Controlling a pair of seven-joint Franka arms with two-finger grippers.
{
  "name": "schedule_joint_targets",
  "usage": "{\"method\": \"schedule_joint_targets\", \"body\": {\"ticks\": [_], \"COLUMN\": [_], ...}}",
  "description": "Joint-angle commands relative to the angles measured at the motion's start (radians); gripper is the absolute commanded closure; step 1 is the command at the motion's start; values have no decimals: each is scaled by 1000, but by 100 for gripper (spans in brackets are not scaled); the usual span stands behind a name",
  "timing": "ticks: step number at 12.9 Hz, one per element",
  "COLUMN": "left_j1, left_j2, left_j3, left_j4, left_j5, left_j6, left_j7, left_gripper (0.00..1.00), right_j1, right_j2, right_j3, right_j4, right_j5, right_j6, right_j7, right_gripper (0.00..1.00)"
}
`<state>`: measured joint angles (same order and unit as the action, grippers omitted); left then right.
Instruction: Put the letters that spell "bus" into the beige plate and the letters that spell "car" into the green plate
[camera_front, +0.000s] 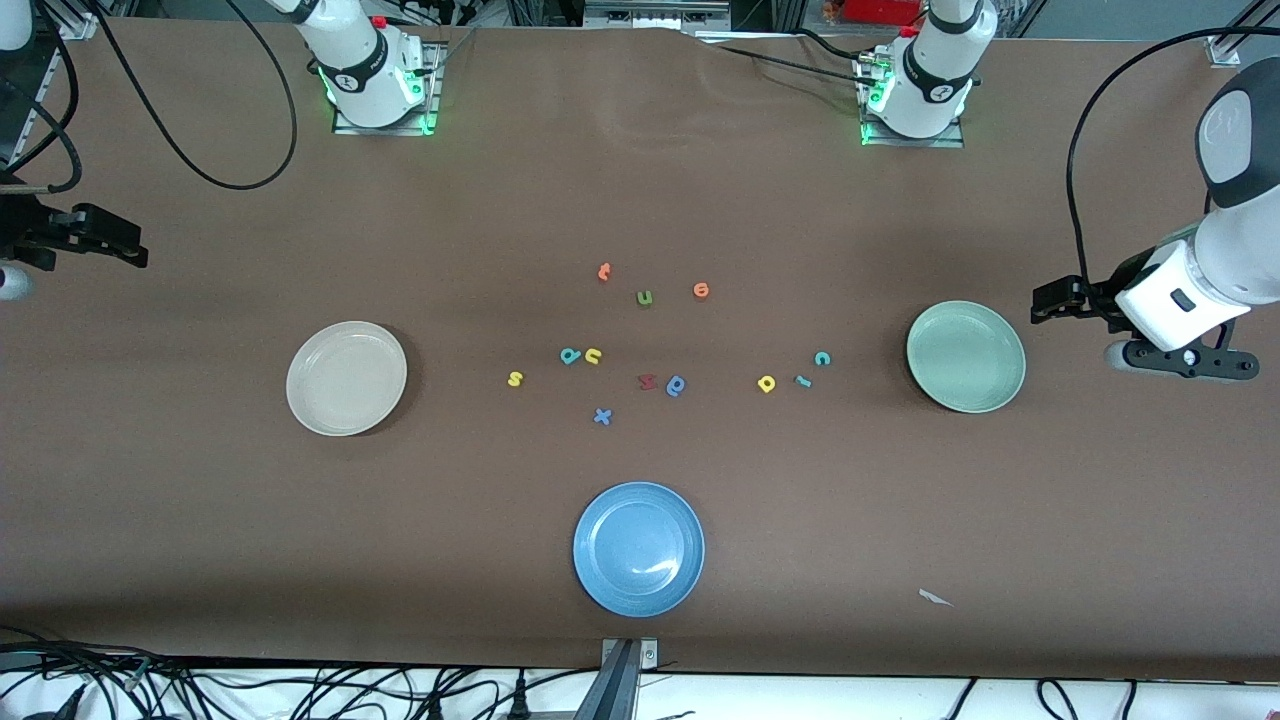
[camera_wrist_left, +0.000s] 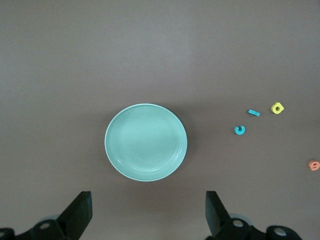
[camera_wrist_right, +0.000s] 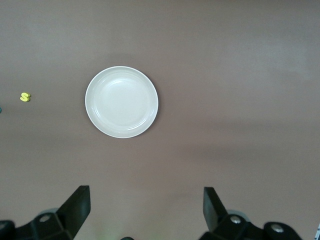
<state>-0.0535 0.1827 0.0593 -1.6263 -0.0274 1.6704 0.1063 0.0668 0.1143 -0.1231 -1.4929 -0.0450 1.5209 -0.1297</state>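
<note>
The beige plate (camera_front: 346, 377) (camera_wrist_right: 121, 102) lies empty toward the right arm's end, and the green plate (camera_front: 965, 357) (camera_wrist_left: 145, 142) lies empty toward the left arm's end. Between them on the table lie the yellow s (camera_front: 515, 379) (camera_wrist_right: 25, 97), teal b (camera_front: 570, 355) and yellow u (camera_front: 593, 355), then the yellow a (camera_front: 766, 383) (camera_wrist_left: 278, 107), teal r (camera_front: 802, 380) (camera_wrist_left: 254, 113) and teal c (camera_front: 822, 358) (camera_wrist_left: 240, 130). My left gripper (camera_front: 1045, 302) (camera_wrist_left: 149, 210) hangs open over bare table beside the green plate. My right gripper (camera_front: 130, 248) (camera_wrist_right: 146, 207) hangs open over bare table beside the beige plate.
A blue plate (camera_front: 638, 548) sits nearest the front camera. Other letters lie mid-table: two orange ones (camera_front: 604, 271) (camera_front: 701, 290), an olive u (camera_front: 644, 297), a red one (camera_front: 647, 381), a blue round one (camera_front: 676, 385) and a blue x (camera_front: 602, 416). A paper scrap (camera_front: 935, 598) lies near the front edge.
</note>
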Motion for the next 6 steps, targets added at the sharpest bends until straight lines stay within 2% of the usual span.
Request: {"method": "schedule_joint_targets", "body": {"ticks": [1,6], "left_j1": [-5,-5], "left_j2": [-2,4], "left_j3": [4,5], "left_j4": [3,3], "left_j5": [-19,-19], "left_j6": [-11,-9], "left_j7": [24,26], "left_gripper": [0,0], "right_j1": [-5,-5], "right_j2": [-16,-8], "right_j3": [8,8], "right_j4": [-19,2], "right_j5": [-7,1], "right_j6": [21,19], "right_j7": [4,2], "right_gripper": [0,0]}}
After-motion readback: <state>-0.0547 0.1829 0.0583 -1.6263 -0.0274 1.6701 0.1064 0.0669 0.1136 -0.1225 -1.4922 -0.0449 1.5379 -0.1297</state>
